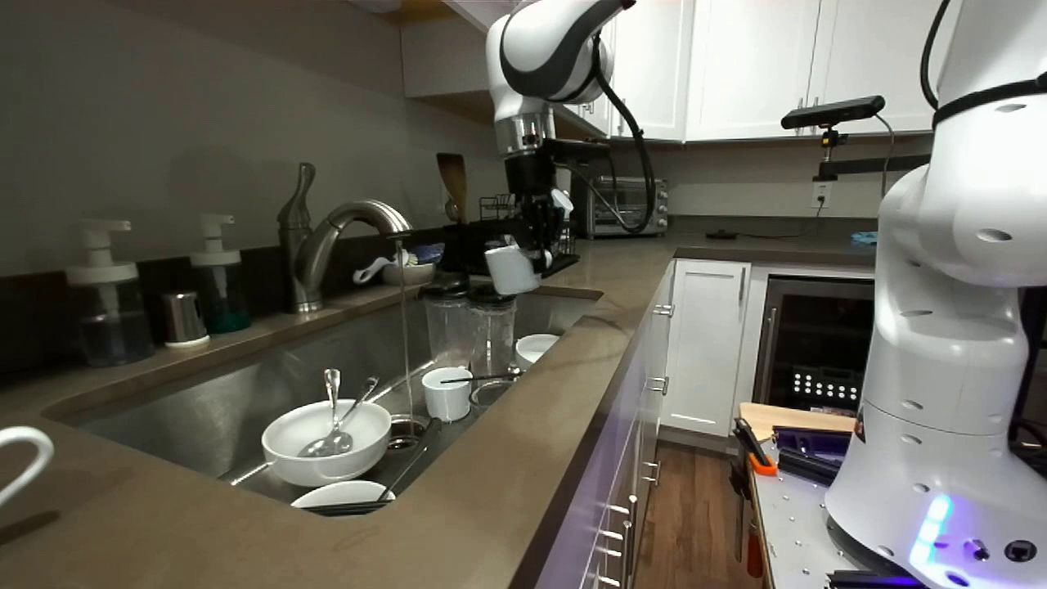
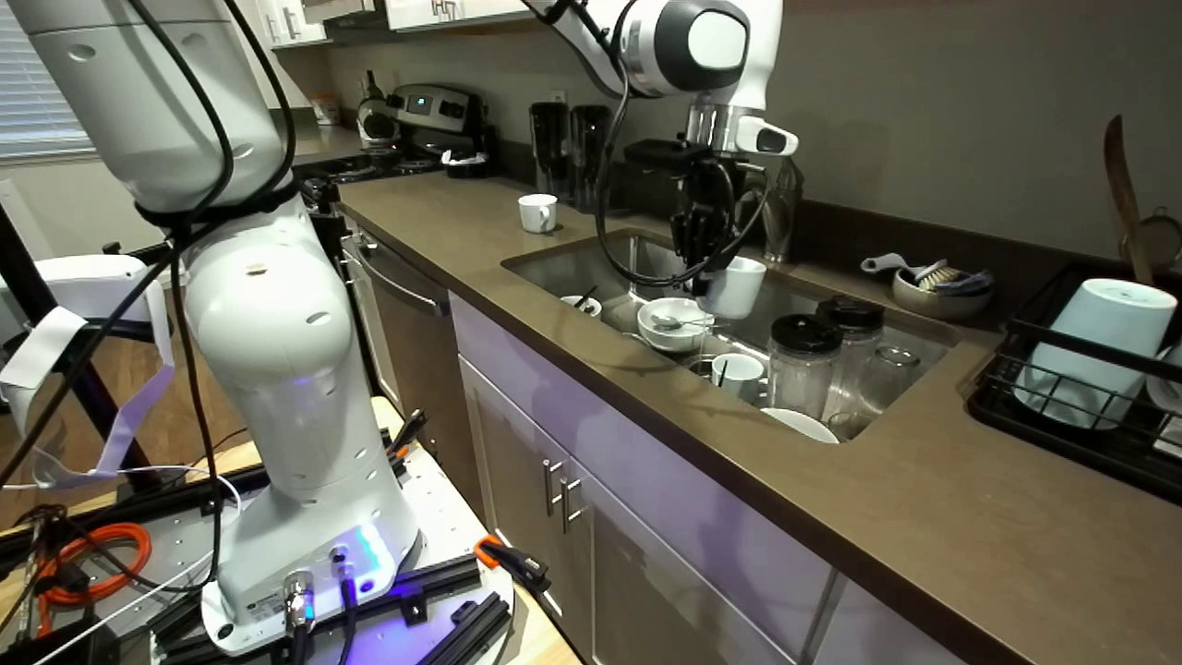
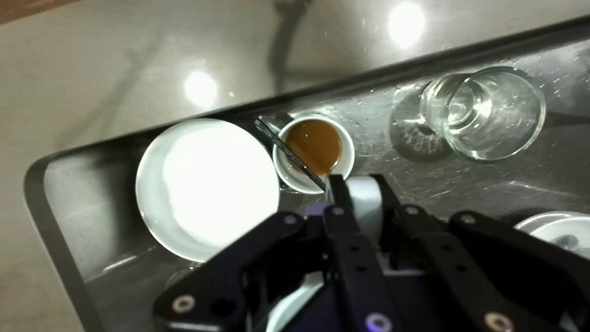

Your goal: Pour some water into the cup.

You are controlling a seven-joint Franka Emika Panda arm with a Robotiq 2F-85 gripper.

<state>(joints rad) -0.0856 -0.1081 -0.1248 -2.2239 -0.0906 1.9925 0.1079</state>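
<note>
My gripper (image 1: 540, 233) is shut on the handle of a white cup (image 1: 511, 270) and holds it in the air above the sink. In an exterior view, the gripper (image 2: 704, 263) and the slightly tilted cup (image 2: 737, 288) are above the dishes. In the wrist view, the fingertips (image 3: 362, 180) close on both sides of the white handle (image 3: 366, 203); most of the cup body is hidden behind the gripper. A thin stream of water (image 1: 406, 327) runs from the faucet (image 1: 360, 214) into the sink. The cup is apart from the stream. The inside of the cup is hidden.
The sink holds a white bowl with spoons (image 1: 327, 442), a white mug with brown liquid (image 3: 318, 147), black-lidded jars (image 2: 803, 365), a white bowl (image 3: 207, 189) and a glass (image 3: 495, 115). Another white cup (image 2: 537, 212) stands on the counter. A dish rack (image 2: 1062, 388) stands beside the sink.
</note>
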